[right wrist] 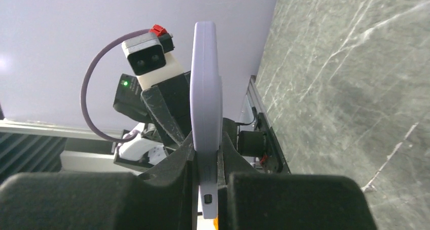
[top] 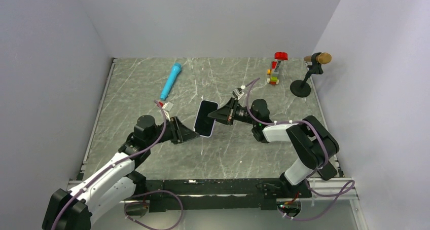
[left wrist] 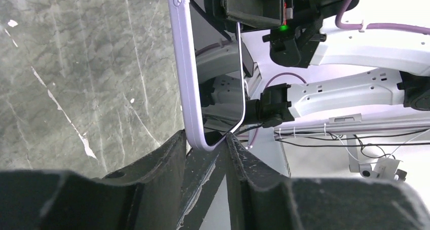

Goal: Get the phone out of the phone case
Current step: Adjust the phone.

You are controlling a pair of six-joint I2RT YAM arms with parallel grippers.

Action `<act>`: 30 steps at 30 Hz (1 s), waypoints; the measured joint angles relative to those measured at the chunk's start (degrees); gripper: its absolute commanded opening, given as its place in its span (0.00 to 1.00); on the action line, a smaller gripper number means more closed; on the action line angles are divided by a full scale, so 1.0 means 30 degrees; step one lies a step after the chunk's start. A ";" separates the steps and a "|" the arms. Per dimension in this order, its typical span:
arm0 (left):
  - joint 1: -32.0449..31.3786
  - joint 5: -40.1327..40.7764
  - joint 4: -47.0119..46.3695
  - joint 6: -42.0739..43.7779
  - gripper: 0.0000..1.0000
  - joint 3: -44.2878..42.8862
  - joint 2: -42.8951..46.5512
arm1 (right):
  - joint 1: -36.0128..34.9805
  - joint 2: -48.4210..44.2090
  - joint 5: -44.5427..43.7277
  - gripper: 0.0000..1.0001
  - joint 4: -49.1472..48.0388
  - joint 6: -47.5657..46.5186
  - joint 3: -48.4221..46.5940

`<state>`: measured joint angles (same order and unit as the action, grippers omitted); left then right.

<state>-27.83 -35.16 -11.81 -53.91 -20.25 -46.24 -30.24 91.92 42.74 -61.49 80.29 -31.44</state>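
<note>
The phone, black screen up (top: 205, 116), sits in a pale lilac-grey phone case (top: 209, 134) and is held off the table between both arms. My left gripper (top: 195, 135) is closing on the case's near corner. In the left wrist view that corner (left wrist: 199, 139) is between my fingertips (left wrist: 175, 144), with the dark screen (left wrist: 219, 88) facing right. My right gripper (top: 212, 115) is shut on the case's right long edge. In the right wrist view the case (right wrist: 205, 98) stands edge-on, clamped between my pads (right wrist: 223, 154).
A blue cylinder (top: 171, 81) lies at the back left of the marble table (top: 127, 93). A small stack of coloured blocks with a red cap (top: 276, 68) and a microphone on a black stand (top: 309, 73) are at the back right.
</note>
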 measured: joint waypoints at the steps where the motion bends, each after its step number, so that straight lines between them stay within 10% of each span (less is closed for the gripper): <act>1: 0.0000 -0.0044 -0.0124 -0.0036 0.35 0.0015 0.0007 | -0.0044 0.0124 0.0058 0.00 -0.0372 0.0248 0.0000; 21: 0.0648 -0.1027 -0.4510 -0.2681 0.38 0.1435 0.0576 | -0.0087 0.1341 0.0809 0.00 -0.4306 0.2419 0.0000; 30: 0.1188 -0.1588 -0.6397 -0.4262 0.03 0.1996 0.0612 | -0.0102 0.1472 0.0954 0.00 -0.5246 0.2892 -0.0051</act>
<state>-24.27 -39.92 -31.00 -66.70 -14.26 -44.40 -30.55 96.33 45.60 -77.23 88.97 -31.59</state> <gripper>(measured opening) 0.170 0.144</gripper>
